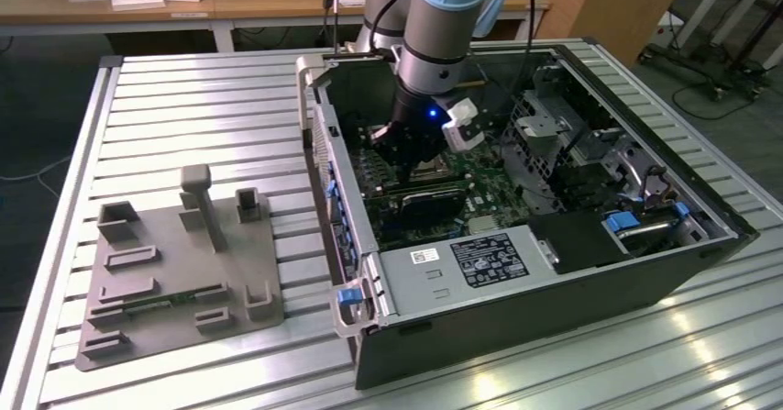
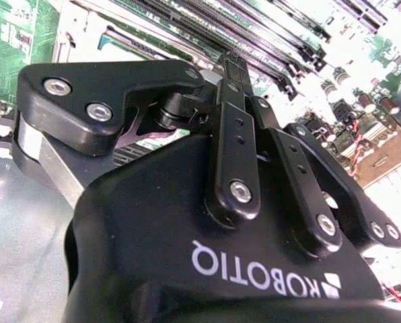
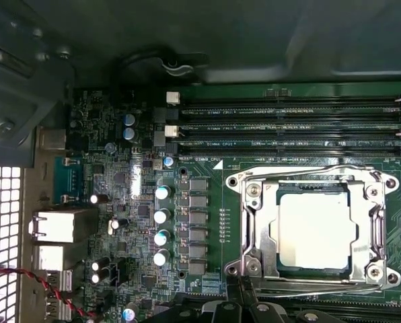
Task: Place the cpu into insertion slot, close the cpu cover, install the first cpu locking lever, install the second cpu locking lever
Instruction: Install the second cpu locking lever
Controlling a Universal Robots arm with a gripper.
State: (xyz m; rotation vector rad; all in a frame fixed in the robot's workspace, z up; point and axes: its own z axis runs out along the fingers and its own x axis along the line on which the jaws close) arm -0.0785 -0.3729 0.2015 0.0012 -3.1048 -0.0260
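Gripper [image 1: 410, 153] hides insertion slot in exterior view; fingertips indiscernible there. Gripper body [image 2: 221, 222] blocks most of motherboard [image 2: 12, 40] in second wrist view. Memory slots [image 3: 295, 124] cut by first wrist view's edge.

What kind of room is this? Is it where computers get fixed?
Probably a robot lab or workshop. A robot arm reaches into an opened computer case on a slatted metal table, and a wooden desk with small boxes stands behind.

Open PC case [image 1: 685, 245] on slatted table [image 1: 183, 107]; grey fixture tray [image 1: 171, 282] beside it (exterior view's left); black RAM slots [image 3: 288, 124].
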